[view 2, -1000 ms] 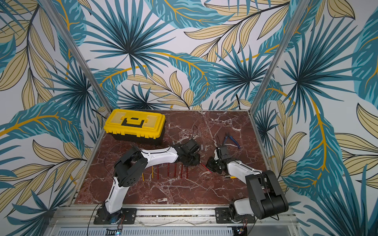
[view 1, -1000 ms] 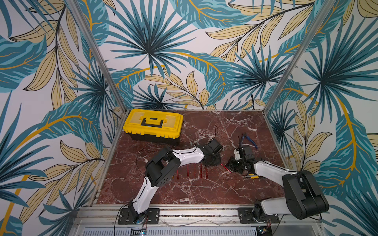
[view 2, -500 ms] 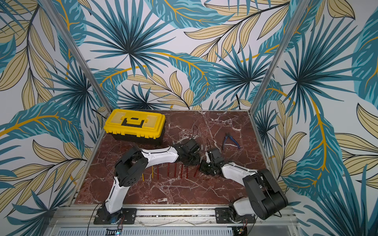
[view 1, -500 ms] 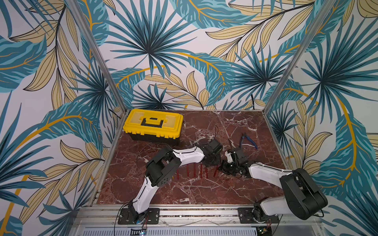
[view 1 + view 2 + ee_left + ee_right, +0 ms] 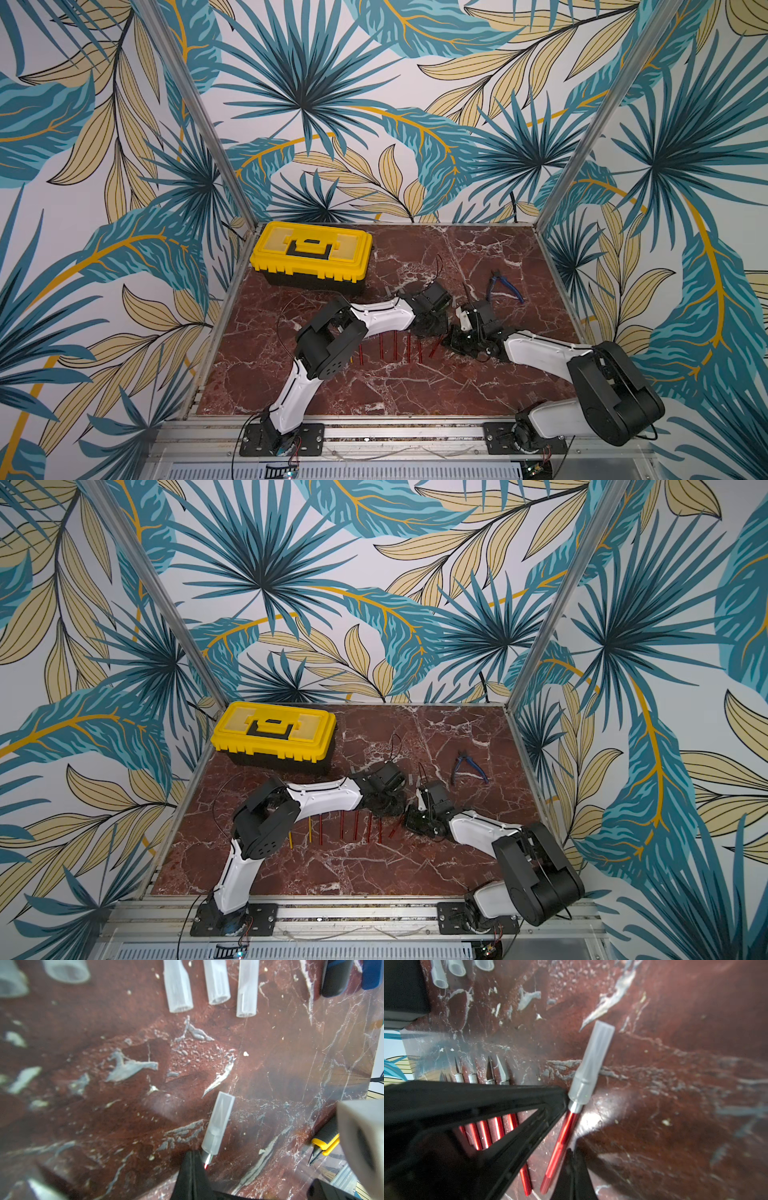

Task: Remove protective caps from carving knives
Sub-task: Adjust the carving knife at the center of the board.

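In both top views the carving knives (image 5: pixel 395 347) lie in a row on the table (image 5: pixel 374 395). Left wrist view — the left gripper (image 5: pixel 192 1156), clenched empty, sits just beside the base of a protective cap (image 5: pixel 218 1124). Right wrist view — the right gripper (image 5: pixel 572 1157), clenched empty, sits beside the capped knife (image 5: pixel 560 1145).

Yellow toolbox (image 5: pixel 311 253), blue pliers (image 5: pixel 500 284), marble tabletop (image 5: pixel 415 386)

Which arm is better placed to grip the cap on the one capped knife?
Left, likely. The left gripper, shut, has its tip at the base of the cap. The right gripper, also shut, lies beside the red handle, better for steadying it.
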You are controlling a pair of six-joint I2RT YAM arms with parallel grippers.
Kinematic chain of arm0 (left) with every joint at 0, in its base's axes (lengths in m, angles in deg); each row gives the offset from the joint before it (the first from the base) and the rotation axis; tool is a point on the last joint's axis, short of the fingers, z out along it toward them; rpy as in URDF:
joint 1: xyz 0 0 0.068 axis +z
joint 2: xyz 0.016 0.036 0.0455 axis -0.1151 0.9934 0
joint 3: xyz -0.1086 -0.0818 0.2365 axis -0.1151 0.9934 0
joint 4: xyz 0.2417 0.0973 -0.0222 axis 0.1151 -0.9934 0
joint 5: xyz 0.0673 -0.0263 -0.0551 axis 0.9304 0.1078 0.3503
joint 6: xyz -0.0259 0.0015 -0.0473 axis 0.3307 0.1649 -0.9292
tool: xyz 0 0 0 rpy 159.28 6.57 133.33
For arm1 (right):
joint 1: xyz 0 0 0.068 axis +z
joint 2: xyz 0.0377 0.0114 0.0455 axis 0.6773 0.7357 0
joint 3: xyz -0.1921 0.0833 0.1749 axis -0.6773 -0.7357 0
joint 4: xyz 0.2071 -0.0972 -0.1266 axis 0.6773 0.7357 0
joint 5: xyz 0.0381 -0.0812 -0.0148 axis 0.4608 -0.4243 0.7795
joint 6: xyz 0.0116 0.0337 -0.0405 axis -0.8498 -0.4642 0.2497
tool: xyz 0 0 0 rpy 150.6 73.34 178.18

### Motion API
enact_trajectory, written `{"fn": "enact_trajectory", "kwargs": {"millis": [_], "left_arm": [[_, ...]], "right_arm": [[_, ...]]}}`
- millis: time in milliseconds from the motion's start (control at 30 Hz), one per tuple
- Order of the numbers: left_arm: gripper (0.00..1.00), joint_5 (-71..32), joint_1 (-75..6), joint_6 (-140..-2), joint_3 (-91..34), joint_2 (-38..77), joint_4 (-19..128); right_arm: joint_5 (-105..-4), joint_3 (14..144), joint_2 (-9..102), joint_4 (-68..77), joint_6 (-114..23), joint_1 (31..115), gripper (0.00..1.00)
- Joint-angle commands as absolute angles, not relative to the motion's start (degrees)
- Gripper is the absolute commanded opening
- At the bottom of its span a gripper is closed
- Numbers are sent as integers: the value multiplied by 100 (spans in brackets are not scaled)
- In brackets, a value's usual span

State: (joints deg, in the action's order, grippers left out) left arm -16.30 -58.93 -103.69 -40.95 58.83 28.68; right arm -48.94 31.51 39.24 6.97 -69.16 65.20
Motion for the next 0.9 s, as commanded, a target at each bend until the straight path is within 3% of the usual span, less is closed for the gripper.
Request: {"fn": "enact_trajectory", "kwargs": {"millis": [0,300,400,633,867], "left_arm": [[0,-1499,-5882,-10252,-3935,5442,2833],[2,-1377,-5915,-10164,-3696,4836,2828],[7,-1295,-5992,-10096,-3518,4641,2827],[30,-1034,-6252,-9845,-3175,4438,2795],[32,-896,-6485,-9638,-3489,4917,2488]], "right_arm": [[-5152,2983,3633,1078,-6815,6540,1],[-5666,2956,2452,1855,-6558,6531,2],[-5893,2956,2081,2187,-6535,6503,2],[-6304,2964,1256,2689,-6535,6397,8],[-6149,3043,1207,3063,-6418,5955,13]]}}
